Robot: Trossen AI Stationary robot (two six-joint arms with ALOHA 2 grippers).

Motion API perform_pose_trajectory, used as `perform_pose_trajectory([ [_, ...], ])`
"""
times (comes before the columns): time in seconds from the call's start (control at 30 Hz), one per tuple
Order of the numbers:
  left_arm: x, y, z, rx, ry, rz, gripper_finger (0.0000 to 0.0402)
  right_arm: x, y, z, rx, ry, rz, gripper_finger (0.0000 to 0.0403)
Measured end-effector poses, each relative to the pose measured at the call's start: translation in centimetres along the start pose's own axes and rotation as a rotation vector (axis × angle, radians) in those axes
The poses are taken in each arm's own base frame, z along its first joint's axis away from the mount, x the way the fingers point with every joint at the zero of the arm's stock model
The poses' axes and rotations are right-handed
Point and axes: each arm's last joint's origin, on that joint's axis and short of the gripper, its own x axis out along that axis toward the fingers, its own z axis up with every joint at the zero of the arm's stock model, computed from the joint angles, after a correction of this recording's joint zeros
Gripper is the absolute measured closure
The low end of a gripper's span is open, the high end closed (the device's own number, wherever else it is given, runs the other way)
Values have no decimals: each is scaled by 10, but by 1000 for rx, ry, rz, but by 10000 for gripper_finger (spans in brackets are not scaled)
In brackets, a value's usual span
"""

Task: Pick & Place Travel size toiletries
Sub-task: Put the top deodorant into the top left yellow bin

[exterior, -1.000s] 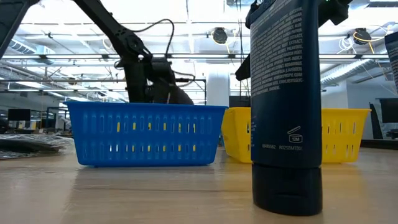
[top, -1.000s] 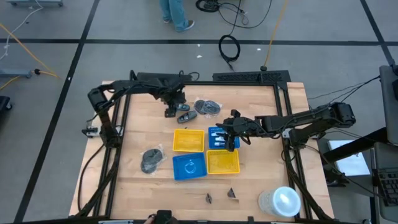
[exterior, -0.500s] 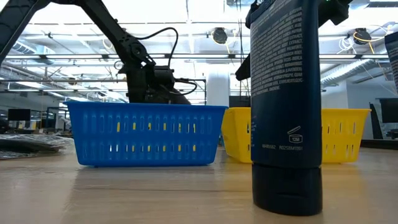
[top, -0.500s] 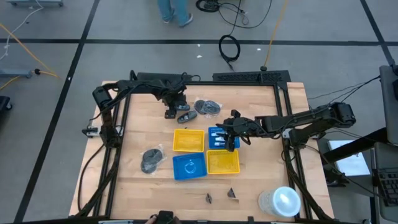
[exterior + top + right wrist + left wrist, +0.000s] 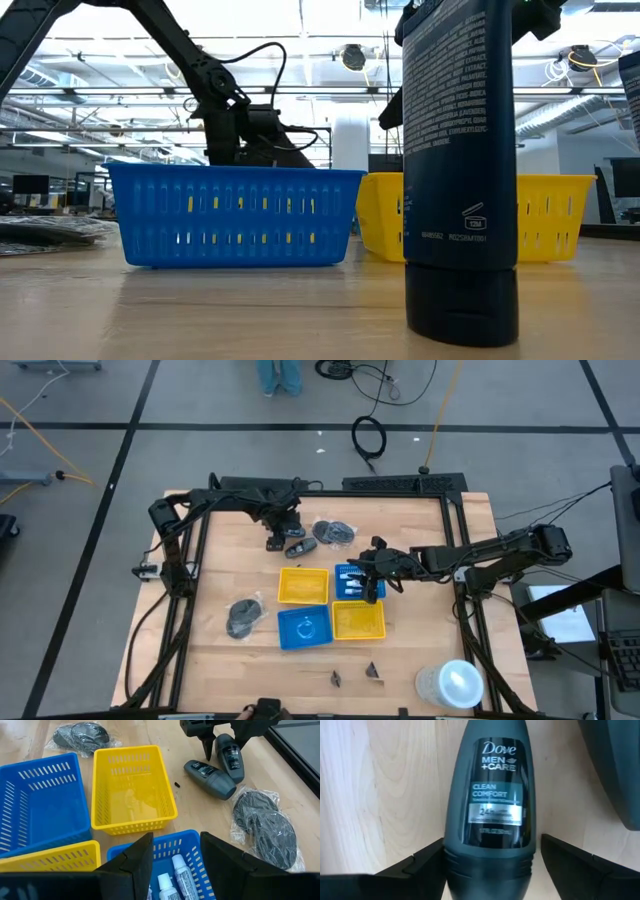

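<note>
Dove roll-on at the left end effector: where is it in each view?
High view: Dove roll-on lies on the far part of the table, left of centre.
Low view: not visible; that area sits behind the blue basket.
Left wrist view: fills the centre, label facing the camera.
Right wrist view: far end, beside a second roll-on.
Shared landmark: the left end effector, open and straddling it.

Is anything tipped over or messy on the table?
Yes, a little. Two dark deodorant bottles lie flat on the wood instead of standing, with the left gripper open around one. The white tubes lie neatly in a blue basket. Nothing looks spilled or broken.
</note>
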Motion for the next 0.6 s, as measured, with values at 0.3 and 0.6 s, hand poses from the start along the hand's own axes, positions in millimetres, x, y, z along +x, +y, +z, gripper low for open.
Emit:
perform_pose_trajectory([
  [0.3, 0, -1, 0, 13, 1, -8, 215, 0, 0, 0, 0, 0, 0, 245],
  [0.6, -6, -4, 1, 39, 47, 60, 215, 0, 0, 0, 0, 0, 0, 245],
])
